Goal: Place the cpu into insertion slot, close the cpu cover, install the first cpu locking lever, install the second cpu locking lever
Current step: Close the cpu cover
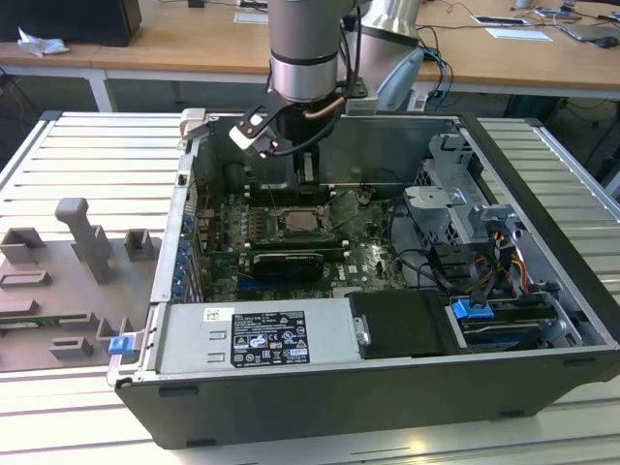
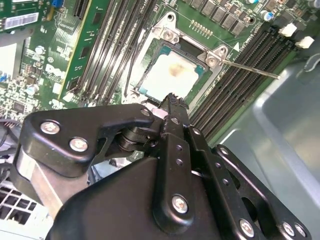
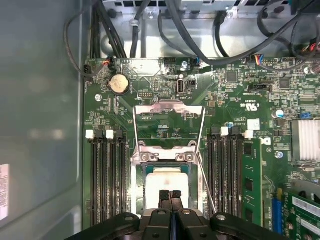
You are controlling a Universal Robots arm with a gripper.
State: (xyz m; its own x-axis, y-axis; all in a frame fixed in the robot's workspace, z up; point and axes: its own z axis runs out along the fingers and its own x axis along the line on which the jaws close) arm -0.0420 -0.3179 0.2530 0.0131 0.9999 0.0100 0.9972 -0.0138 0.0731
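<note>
2 fingertips (image 3: 163, 196) of the gripper (image 3: 170, 196) are pressed together w/ nothing btwn them, hovering just over the cpu (image 3: 166, 180), which lies flat in the insertion slot (image 3: 142, 158). Cpu cover (image 3: 170, 106) is flipped open beyond the slot, toward the coin battery (image 3: 119, 84). Memory slots (image 3: 107, 175) hem both sides; a thin lever rod (image 3: 206, 186) runs alongside.

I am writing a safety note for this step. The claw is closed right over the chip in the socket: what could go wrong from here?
1. The shut claw hangs right over the cpu lying in the insertion slot. A hard push down might tilt or mark the chip.
2. The cpu cover stands open, and a thin locking lever sticks out free beside the socket. A sideways move could snag or bend either.
</note>
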